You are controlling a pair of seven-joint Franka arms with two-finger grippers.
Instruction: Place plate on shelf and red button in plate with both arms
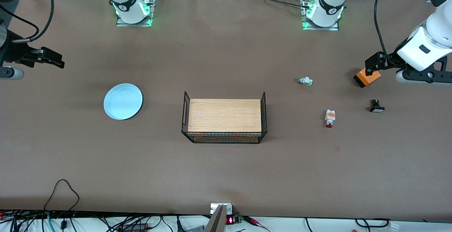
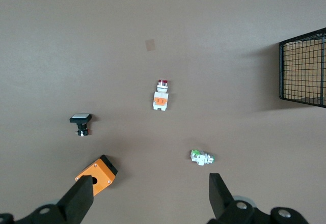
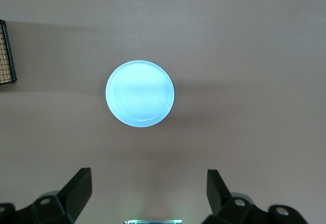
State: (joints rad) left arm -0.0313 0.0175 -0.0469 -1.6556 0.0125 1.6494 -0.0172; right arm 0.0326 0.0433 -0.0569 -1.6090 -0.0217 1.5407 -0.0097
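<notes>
The pale blue plate [image 1: 123, 101] lies flat on the table toward the right arm's end; it also shows in the right wrist view [image 3: 139, 93]. The red button [image 1: 330, 118] lies on its side toward the left arm's end, and shows in the left wrist view [image 2: 161, 95]. My right gripper [image 1: 56, 60] is open and empty, up in the air beside the plate, apart from it [image 3: 147, 188]. My left gripper [image 1: 374, 64] is open and empty, over an orange box, apart from the red button [image 2: 150, 196].
A black wire basket [image 1: 263, 99] with a wooden board in it stands mid-table. A white green-tipped part [image 1: 305, 81], a black white-capped part [image 1: 376, 106] and the orange box [image 1: 367, 77] lie around the red button.
</notes>
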